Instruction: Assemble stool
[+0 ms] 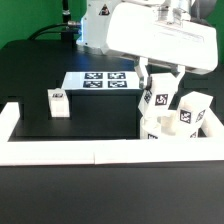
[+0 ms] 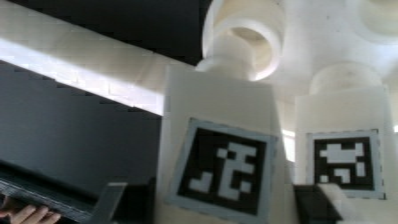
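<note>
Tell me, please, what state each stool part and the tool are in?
tool: shut on the held leg.
held leg: tilted, in the tool.
second leg: upright, beside the held leg.
loose leg: alone on the table, untouched.
seat: beneath the two legs, largely hidden.

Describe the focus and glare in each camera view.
Exterior view: reasonably sharp, though the white arm housing is washed out against the black table. Wrist view: the close leg block is soft, its tag edges smeared, with glaring white patches.
</note>
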Tool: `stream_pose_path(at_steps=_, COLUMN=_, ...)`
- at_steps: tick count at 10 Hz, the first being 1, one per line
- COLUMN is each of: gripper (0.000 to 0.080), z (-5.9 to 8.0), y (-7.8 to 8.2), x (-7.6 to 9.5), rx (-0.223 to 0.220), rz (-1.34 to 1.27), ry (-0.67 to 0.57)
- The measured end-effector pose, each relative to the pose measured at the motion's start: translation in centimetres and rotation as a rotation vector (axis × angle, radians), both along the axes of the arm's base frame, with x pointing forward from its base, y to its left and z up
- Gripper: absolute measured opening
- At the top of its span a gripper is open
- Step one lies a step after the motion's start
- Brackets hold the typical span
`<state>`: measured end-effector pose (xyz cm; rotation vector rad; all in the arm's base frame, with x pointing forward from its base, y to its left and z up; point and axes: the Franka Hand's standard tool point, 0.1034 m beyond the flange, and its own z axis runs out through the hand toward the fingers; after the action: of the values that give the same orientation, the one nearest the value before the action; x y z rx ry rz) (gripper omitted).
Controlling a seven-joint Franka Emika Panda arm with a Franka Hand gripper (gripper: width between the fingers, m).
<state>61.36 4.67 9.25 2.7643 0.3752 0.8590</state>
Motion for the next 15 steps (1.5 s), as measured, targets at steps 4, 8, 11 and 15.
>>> stream_pose_path(at_steps=4, gripper=0.0324, z=0.0, y=1.0, x=-0.1, rx=0.003, rz=0.014, ry=0.003)
stream_pose_path(at_steps=8, gripper=0.0324, z=0.1, y=0.8, x=0.0, rx=0.000, rz=0.013, ry=-0.007)
stream_pose_path(at_steps=11, gripper=0.0324, z=1.4, y=0.3, x=0.1, rx=0.017, rz=-0.004, ry=0.014)
stream_pose_path(at_steps=15, gripper=0.0324, z=0.3, y=0.4, x=-0.4, rx=0.007, rz=0.001, ry=0.025)
